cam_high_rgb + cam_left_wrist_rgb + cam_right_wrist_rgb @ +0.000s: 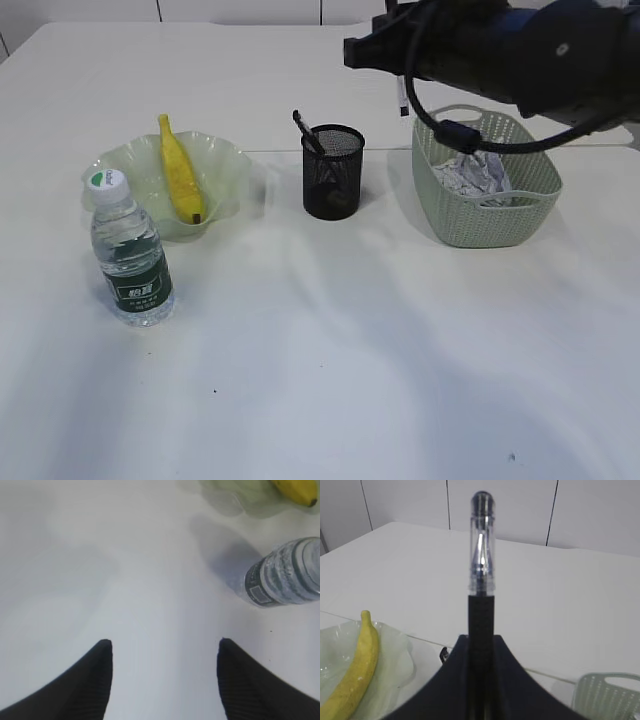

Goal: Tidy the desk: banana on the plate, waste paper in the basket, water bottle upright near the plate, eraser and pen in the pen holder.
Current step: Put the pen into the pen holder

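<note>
- Under both sets of fingers runs a pale, matt table [330, 370]; a seam crosses it behind the plate and holder, and a few dark specks mark its near part.
- Beyond the right fingers, in the right wrist view, a white panelled wall [500, 505] with dark vertical joints closes the room.
- High at the right of the exterior view, the right arm [520, 45] hangs dark over the basket, a black cable looping beneath it.
- Below that arm sits the basket [530, 210], green and woven, with crumpled paper [480, 178] lying inside.
- Ahead and right of the left fingers, the plate [225, 160] is a wavy, translucent green dish; the banana [178, 172] lies in it.
- Right of the left fingers, well clear of them, the bottle [130, 255] stands upright just in front of the plate.
- Between plate and basket stands the holder [333, 172], black mesh, with a dark stick-like item [305, 130] leaning out at its left rim; what it is I cannot tell.
- Left gripper [165, 650]: fingers [95, 680] spread apart, nothing between them, bare table below.
- Right gripper [480, 645]: fingers [510, 680] pressed together, pinching the pen [482, 555], which stands upright across them, clear barrel uppermost.
</note>
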Controlling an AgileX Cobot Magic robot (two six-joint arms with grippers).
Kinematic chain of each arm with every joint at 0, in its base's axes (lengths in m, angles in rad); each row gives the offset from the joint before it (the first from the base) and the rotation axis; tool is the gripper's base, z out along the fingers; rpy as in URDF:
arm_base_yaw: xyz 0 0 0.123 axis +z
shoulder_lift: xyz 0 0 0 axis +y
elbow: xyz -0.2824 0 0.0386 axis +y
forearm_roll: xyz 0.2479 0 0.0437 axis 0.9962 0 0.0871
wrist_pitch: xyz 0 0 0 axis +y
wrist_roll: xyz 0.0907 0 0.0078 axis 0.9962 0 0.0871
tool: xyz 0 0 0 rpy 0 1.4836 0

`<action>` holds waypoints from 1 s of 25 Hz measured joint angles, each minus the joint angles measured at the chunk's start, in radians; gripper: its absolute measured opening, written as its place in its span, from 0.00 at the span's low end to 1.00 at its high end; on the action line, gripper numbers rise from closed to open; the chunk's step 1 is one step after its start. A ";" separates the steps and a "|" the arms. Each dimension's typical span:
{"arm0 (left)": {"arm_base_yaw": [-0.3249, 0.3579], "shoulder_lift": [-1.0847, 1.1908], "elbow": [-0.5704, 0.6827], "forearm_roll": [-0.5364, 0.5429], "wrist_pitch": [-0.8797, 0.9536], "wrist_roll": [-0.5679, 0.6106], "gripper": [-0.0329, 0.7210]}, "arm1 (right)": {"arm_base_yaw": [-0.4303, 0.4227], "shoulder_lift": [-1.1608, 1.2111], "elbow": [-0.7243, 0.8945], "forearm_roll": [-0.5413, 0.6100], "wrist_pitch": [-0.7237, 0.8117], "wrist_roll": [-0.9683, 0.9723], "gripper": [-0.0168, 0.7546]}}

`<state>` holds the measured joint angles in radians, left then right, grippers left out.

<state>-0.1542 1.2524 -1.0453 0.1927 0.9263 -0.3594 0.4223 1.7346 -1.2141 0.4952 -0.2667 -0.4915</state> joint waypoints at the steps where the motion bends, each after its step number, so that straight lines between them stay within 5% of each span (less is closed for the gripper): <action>1: 0.000 0.000 0.008 0.000 -0.002 0.000 0.65 | 0.000 0.022 -0.015 -0.016 -0.009 0.029 0.08; 18: 0.000 -0.021 0.012 0.043 -0.012 0.002 0.63 | -0.077 0.202 -0.139 -0.512 -0.073 0.589 0.08; 25: 0.000 -0.021 0.012 0.045 -0.019 0.002 0.63 | -0.188 0.215 -0.139 -0.876 -0.139 0.801 0.08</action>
<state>-0.1542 1.2318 -1.0336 0.2376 0.9069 -0.3578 0.2343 1.9499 -1.3527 -0.3805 -0.4053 0.3096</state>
